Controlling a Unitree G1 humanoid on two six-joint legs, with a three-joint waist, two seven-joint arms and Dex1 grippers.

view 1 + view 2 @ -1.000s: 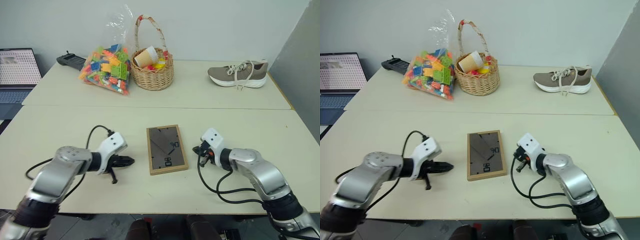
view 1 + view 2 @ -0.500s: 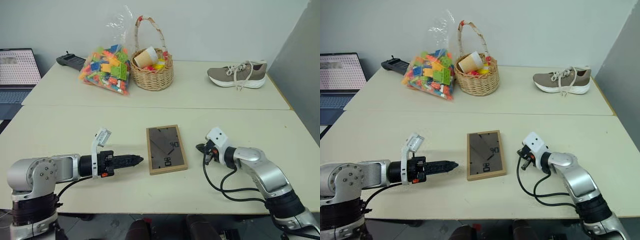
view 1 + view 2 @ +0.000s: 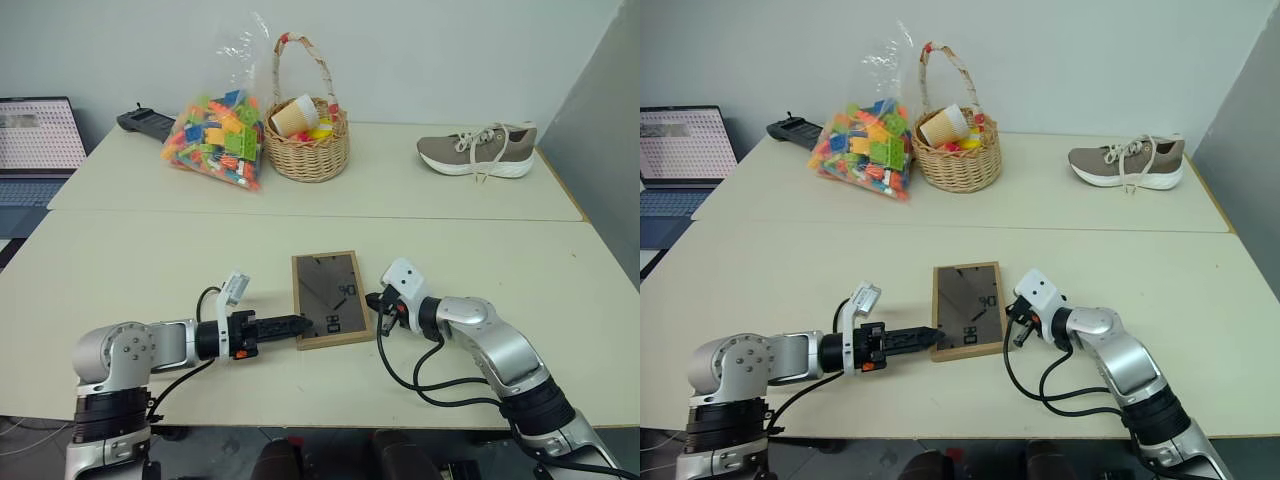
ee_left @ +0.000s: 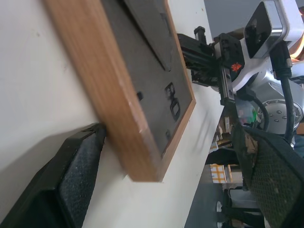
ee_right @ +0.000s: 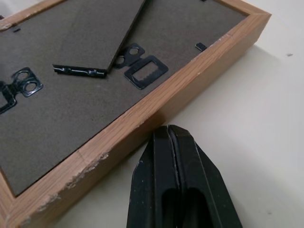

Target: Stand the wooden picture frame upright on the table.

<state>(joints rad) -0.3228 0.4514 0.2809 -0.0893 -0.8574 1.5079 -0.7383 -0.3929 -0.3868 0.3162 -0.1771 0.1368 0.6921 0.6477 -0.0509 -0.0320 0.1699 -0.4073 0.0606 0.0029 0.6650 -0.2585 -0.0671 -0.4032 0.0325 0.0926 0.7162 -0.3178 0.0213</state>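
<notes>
Wooden picture frame (image 3: 329, 297) lies flat, back up, at centre of the table (image 3: 150, 255).
Left gripper (image 3: 296, 326) meets its lower left corner; right gripper (image 3: 373, 299) sits against its right edge. Basket (image 3: 305, 140), brick bag (image 3: 212, 135) and shoe (image 3: 477, 149) occupy the upper area.

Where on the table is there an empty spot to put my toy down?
The near table is bare left of the wooden picture frame, and right of it toward the edge. The far left is crowded: bag of blocks beside the basket. Between basket and shoe is bare.
</notes>
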